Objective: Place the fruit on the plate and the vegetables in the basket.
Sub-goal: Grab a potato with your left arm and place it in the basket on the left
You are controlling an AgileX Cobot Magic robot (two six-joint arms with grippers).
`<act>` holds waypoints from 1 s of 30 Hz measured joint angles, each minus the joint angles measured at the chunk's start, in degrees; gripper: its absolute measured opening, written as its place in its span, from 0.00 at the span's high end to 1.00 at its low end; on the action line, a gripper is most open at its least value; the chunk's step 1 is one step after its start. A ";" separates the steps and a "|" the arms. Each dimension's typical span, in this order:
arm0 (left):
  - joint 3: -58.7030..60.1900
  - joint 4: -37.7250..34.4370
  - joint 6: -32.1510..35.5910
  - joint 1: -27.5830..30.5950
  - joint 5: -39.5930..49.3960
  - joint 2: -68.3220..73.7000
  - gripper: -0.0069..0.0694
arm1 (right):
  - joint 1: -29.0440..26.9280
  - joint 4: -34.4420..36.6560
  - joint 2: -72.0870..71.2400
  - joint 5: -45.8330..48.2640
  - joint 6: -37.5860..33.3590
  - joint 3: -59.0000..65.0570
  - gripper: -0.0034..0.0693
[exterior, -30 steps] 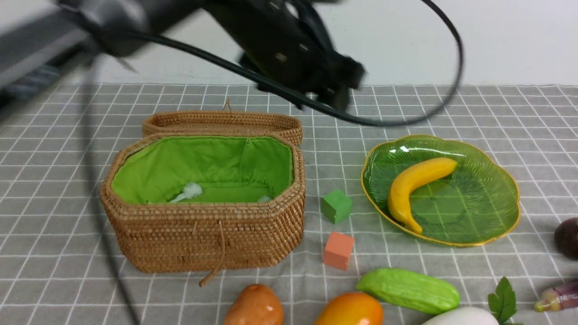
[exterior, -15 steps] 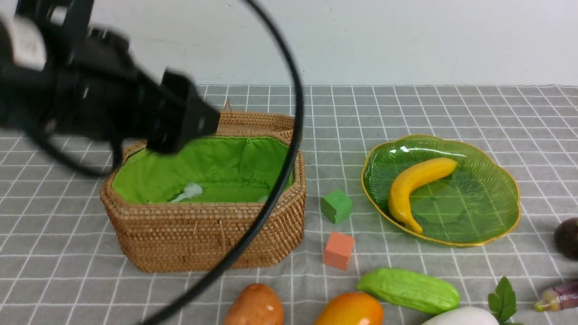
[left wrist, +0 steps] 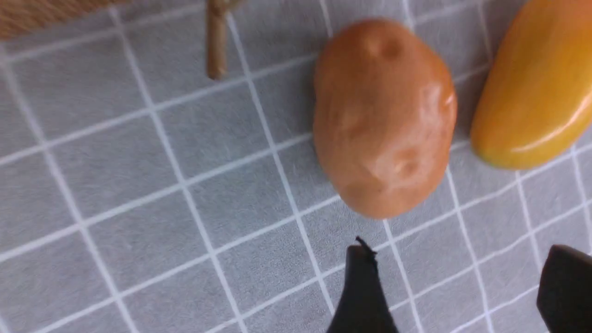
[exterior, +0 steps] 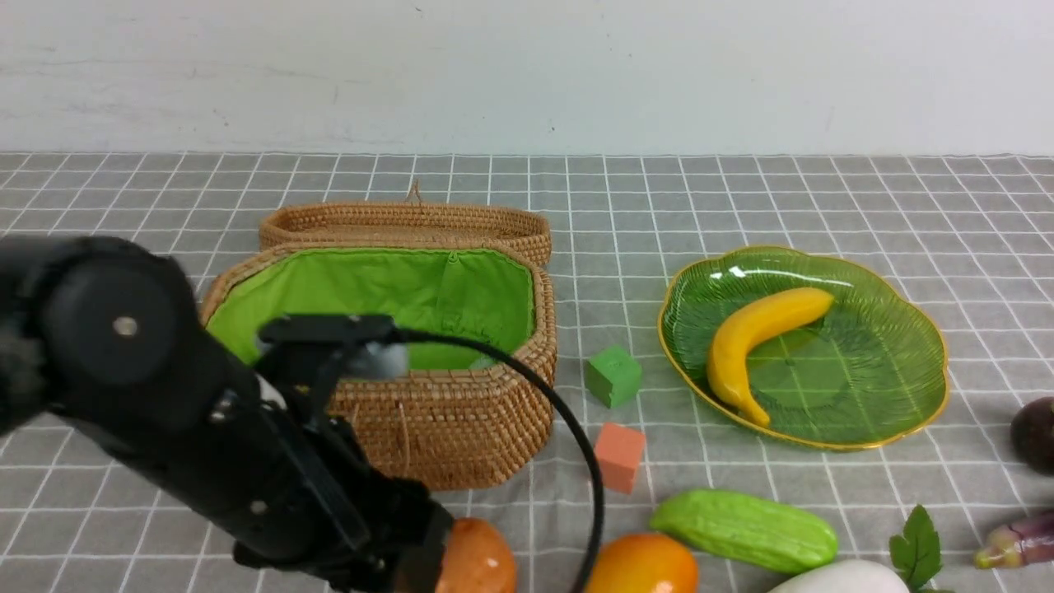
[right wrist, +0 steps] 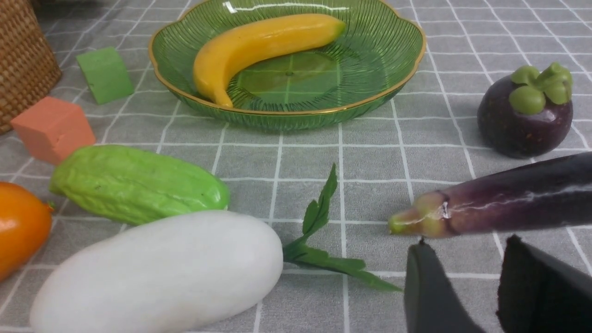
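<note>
Rattan basket stands open at left, no veg showing inside; my left end effector hangs just short of the potato on the worktop, jaws wide, nothing held. Step in hand, I reckon: potato pick; next I need to advance, straddle it, close. It's glossy, lumpy, rounded; could slip. Mango lies just beside it; banana already on plate; right end effector narrowly parted, empty, near eggplant.
</note>
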 joint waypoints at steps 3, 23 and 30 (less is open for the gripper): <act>0.00 0.45 1.89 -3.22 -2.91 3.69 0.28 | 0.00 0.00 0.00 0.00 0.00 0.00 0.62; -0.54 13.16 -13.84 -8.73 -18.24 16.39 0.15 | 0.00 0.00 0.00 0.00 0.00 0.00 0.62; -1.02 13.16 -13.84 -8.73 -18.20 17.02 0.15 | 0.00 0.00 0.00 0.00 0.00 0.00 0.62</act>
